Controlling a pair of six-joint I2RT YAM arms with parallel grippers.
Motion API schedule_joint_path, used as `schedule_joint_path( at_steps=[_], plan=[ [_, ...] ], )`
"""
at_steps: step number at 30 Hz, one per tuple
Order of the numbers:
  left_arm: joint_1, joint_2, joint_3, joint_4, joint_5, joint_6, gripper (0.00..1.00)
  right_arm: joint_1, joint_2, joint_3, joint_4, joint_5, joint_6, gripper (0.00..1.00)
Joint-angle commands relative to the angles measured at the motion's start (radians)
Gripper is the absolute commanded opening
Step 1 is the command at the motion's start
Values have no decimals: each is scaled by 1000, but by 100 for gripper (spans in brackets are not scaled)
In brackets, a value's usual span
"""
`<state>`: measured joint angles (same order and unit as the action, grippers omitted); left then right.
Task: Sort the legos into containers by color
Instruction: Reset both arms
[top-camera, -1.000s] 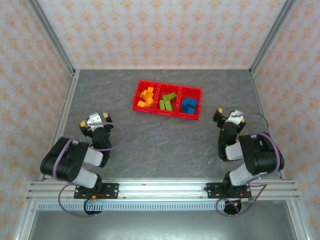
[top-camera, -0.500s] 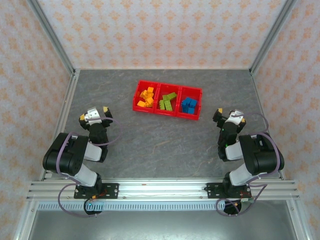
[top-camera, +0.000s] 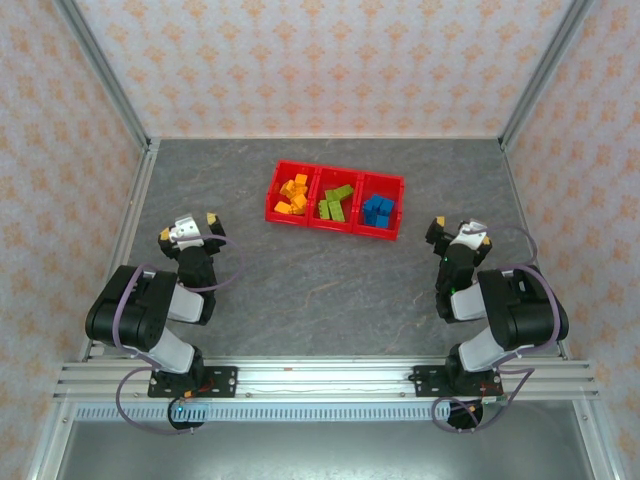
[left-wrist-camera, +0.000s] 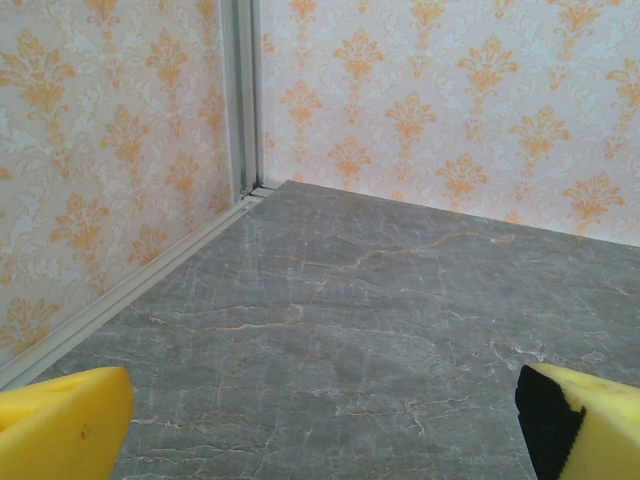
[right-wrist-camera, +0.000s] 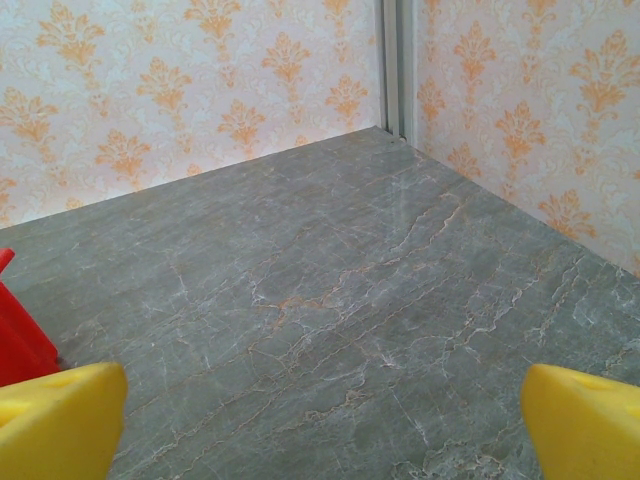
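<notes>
While both arms sit folded low near their bases, the left gripper (top-camera: 188, 229) and right gripper (top-camera: 460, 232) point toward the far wall with jaws spread wide and empty; the legos (top-camera: 338, 203) lie colour-sorted in the containers (top-camera: 331, 229) at far centre

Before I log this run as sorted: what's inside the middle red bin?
Only lime green legos lie in the middle bin, loosely piled. No orange or blue brick shows among them. The pile covers parts of the bin floor, so anything beneath is hidden.
</notes>
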<state>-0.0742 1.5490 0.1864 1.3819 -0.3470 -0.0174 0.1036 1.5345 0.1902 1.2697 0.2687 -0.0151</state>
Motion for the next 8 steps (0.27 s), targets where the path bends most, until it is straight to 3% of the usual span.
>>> schedule_joint_path(
  at_steps=[1, 8],
  plan=[
    [-2, 1, -7, 45, 17, 2, 100, -5, -9, 12, 27, 3, 6, 100],
    [-2, 1, -7, 46, 16, 2, 100, -9, -10, 16, 20, -7, 8, 100]
  ],
)
